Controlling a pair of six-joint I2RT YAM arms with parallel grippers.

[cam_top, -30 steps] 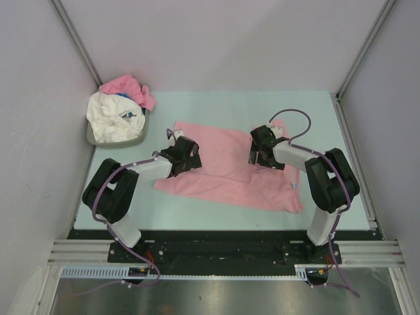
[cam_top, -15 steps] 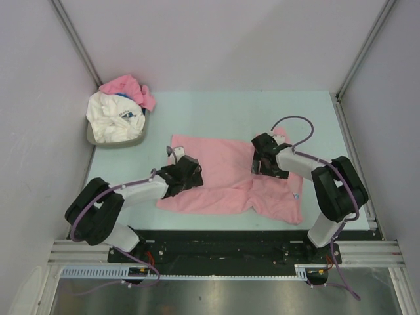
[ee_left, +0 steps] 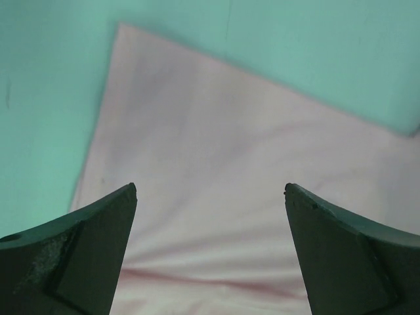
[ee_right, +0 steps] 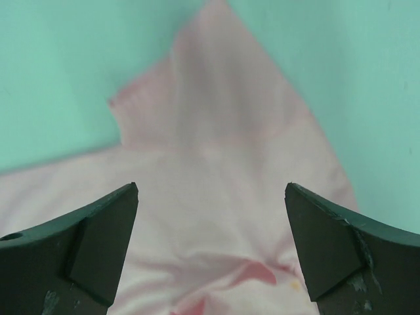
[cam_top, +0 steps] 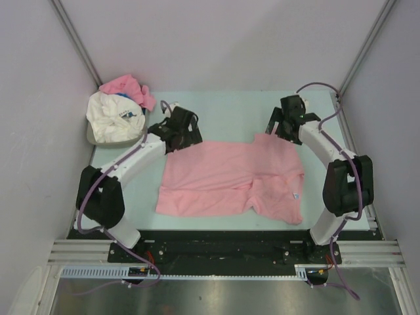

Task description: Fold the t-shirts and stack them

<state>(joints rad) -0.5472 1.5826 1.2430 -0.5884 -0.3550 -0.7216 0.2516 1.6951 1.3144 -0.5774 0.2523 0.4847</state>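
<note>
A light-pink t-shirt (cam_top: 226, 174) lies spread on the green table, with a small tag near its right front corner. My left gripper (cam_top: 182, 136) hovers over its far left corner and is open; in the left wrist view (ee_left: 210, 190) only pink cloth (ee_left: 216, 151) shows between the fingers. My right gripper (cam_top: 279, 131) hangs over the far right corner, also open (ee_right: 210, 190), above the sleeve (ee_right: 216, 131). Neither holds anything. A white t-shirt with a blue print (cam_top: 113, 118) and a crumpled pink one (cam_top: 125, 85) sit in the bin.
A grey bin (cam_top: 92, 138) stands at the table's back left corner against the left wall. White walls close in the table on three sides. Bare green tabletop (cam_top: 230, 108) runs behind the spread shirt.
Both grippers have moved up and toward the shirt's far corners. The shirt has shifted toward the arms and now lies flatter.
</note>
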